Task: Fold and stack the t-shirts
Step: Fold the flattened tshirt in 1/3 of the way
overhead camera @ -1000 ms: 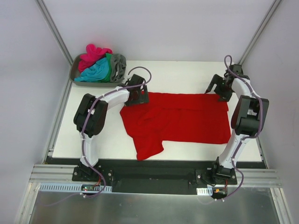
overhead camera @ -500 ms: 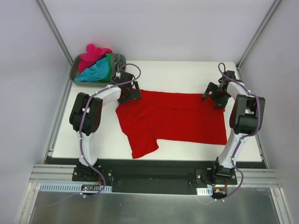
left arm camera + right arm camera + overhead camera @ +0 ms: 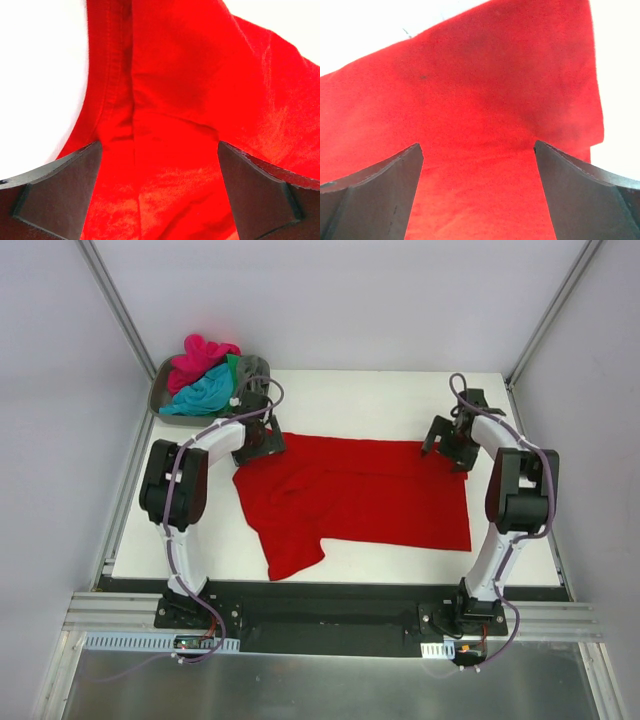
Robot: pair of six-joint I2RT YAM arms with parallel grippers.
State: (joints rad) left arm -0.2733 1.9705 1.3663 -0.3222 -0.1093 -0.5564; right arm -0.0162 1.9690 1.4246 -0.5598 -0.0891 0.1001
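Observation:
A bright red t-shirt [image 3: 360,495] lies spread on the white table [image 3: 370,400], with one sleeve hanging toward the near edge at the left. My left gripper [image 3: 255,440] sits low on its far left corner. In the left wrist view the gripper [image 3: 160,200] is open, with creased red cloth [image 3: 170,100] filling the gap between the fingers. My right gripper [image 3: 448,445] rests on the far right corner. It is also open [image 3: 479,200], its dark fingers [image 3: 375,200] wide apart over flat red cloth [image 3: 485,100]. More t-shirts lie piled in a tray: magenta-pink [image 3: 200,355], teal-blue [image 3: 205,392], green [image 3: 233,380] and grey [image 3: 255,375].
The grey plastic tray [image 3: 158,392] stands at the far left corner of the table, just behind my left gripper. Metal frame posts rise at both far corners. White walls enclose the table on three sides.
Both grippers have moved left along the shirt's far edge. The whole red t-shirt has slid left across the table with them. The jaws have stayed wide.

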